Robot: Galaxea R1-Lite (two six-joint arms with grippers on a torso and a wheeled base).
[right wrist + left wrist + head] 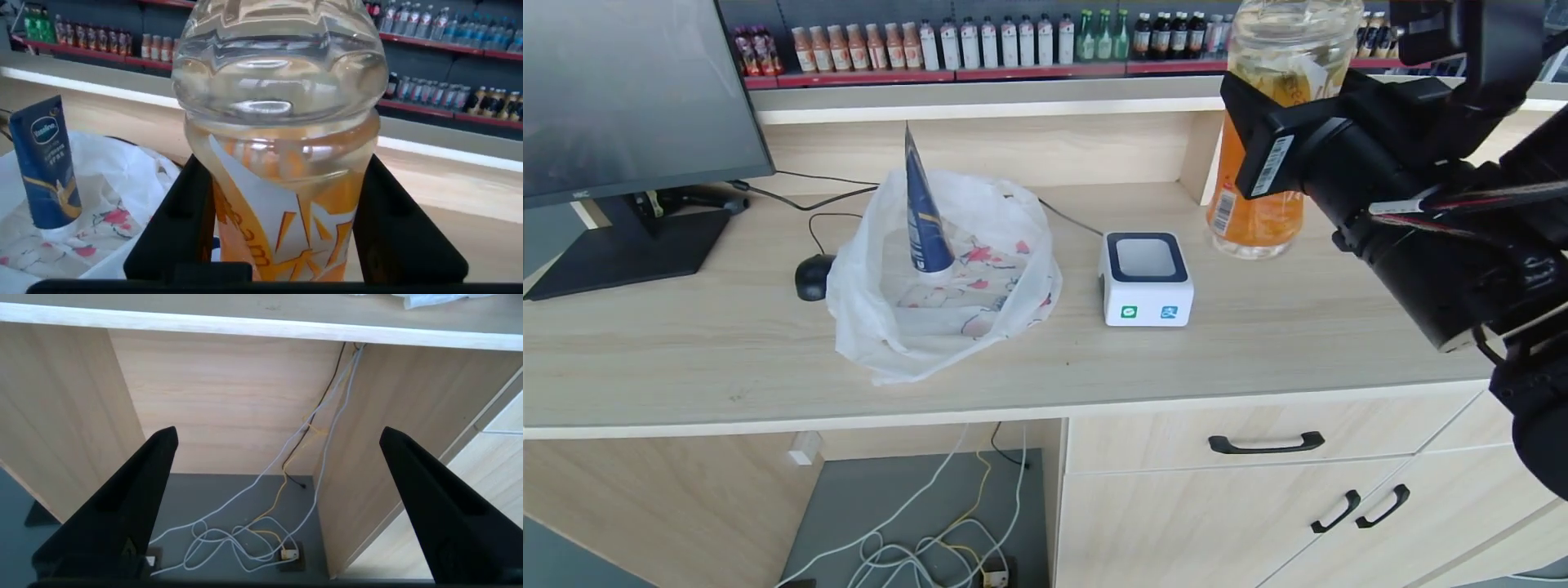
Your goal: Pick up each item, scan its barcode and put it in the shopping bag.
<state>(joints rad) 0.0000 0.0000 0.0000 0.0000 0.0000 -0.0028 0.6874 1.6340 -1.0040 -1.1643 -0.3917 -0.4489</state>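
Note:
My right gripper [1286,131] is shut on a clear bottle of orange drink [1258,212], held upright above the counter's right side, right of the white barcode scanner [1146,278]. In the right wrist view the bottle [282,122] stands between the two black fingers [176,220]. A white shopping bag [1013,237] lies open on the counter left of the scanner, with a blue tube [923,212] standing cap-down in it; the tube [47,163] and bag [122,204] are also in the right wrist view. My left gripper [279,441] is open and holds nothing, low in front of the counter's knee space.
A monitor [629,90] stands on the counter [1258,351] at the far left, a black mouse [813,276] beside the bag. Drink bottles line the shelf [1013,41] behind. Drawers [1266,445] sit below at right; loose cables [245,539] lie on the floor under the counter.

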